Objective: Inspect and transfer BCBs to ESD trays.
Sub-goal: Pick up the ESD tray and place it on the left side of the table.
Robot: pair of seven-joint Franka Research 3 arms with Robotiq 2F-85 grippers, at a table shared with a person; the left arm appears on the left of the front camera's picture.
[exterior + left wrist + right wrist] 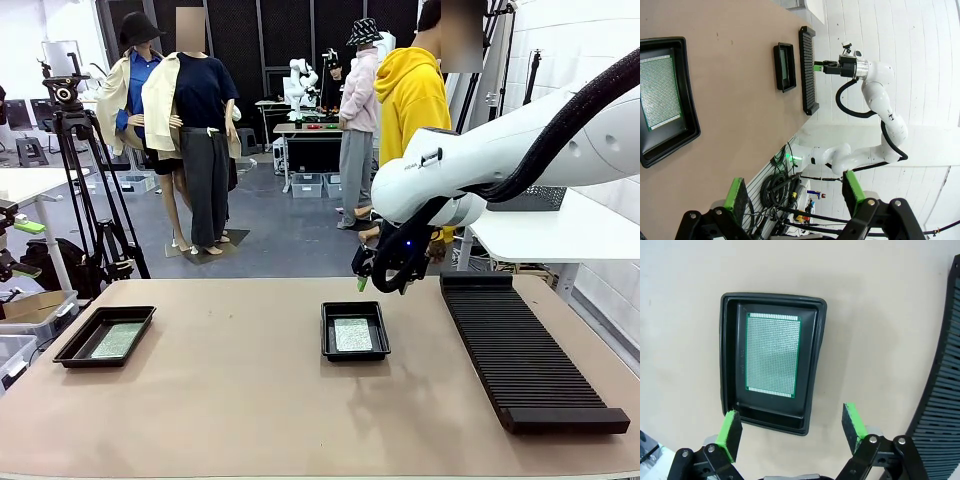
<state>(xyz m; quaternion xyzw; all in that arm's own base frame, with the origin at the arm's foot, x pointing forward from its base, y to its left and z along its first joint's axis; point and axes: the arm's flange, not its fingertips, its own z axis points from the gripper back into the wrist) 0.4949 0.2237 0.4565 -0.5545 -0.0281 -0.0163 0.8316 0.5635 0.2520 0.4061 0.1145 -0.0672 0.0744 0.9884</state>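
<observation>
— On the table (250, 400), what's the biggest thing you see?

— From the front, the long black ribbed rack (525, 350) at about 3 o'clock of the table's middle. Above its far-left end hangs the right arm (520, 150), its right gripper (792, 427) held in the air over the table, up toward 12 o'clock from the centre tray (355, 331).

— Fingers?

— Spread wide, nothing between the green pads (854, 421). Looking down along them, the centre tray sits below with one BCB (773, 354) lying flat on its floor, the rack off at 3 o'clock.

— And the other tray?

— Out at 9 o'clock of the table, well apart: the left tray (105, 335), also holding a flat BCB (117, 339). The left gripper (795, 192) hovers beside that tray (667, 102), its fingers apart and empty too.
</observation>
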